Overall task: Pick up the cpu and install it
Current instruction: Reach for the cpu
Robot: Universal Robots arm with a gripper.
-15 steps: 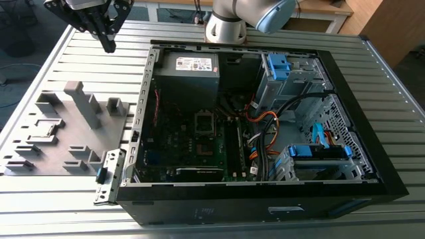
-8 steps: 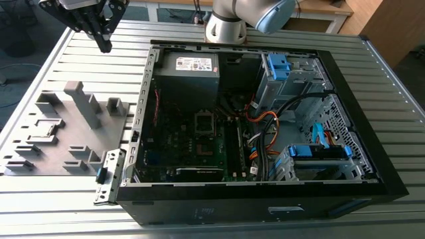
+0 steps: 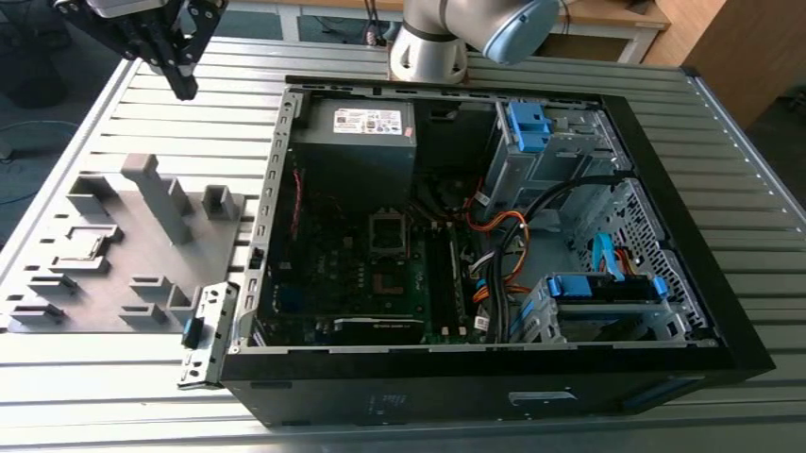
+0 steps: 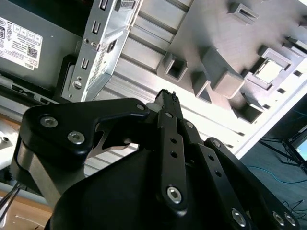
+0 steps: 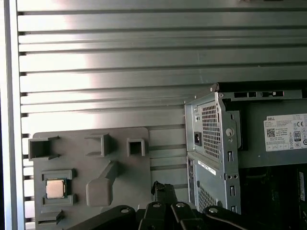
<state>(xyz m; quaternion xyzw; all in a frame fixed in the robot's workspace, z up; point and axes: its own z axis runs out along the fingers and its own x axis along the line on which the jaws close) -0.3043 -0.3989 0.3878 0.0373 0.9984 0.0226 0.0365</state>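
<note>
- Progress – hardly begun, by my reading: the cpu [image 5: 55, 189] sits in its square pocket, its pale metal top facing up, so neither the pick-up nor the install is done.
- The gripper [image 3: 187, 87] hangs above the slatted table [image 3: 126, 396], at about twelve o'clock from the fixture tray [image 3: 120, 269] in the exterior view and well apart from the chip.
- In the first wrist view the jaws look closed together, with nothing held between them.
- Tray contents – in both wrist views the cpu's pocket is framed by low grey walls. The other pockets and raised blocks around it look empty.
- The computer case [image 3: 377, 392] lies open on its side at three o'clock from the tray, the two just beside each other.
- Case contents:
  - the power supply [image 3: 357, 151] at ten o'clock of the interior
  - the motherboard [image 3: 340, 274] below it, towards seven o'clock
  - a blue-tabbed drive cage [image 3: 529, 123] at one o'clock
  - a second blue-tabbed bay [image 3: 605, 288] at four o'clock
  - a bundle of cables [image 3: 504, 245] running between them
- The socket [image 3: 388, 234] is a dark square frame near the middle of the board. With the chip in the tray I take it to be vacant, though the exterior view does not show its inside plainly.
</note>
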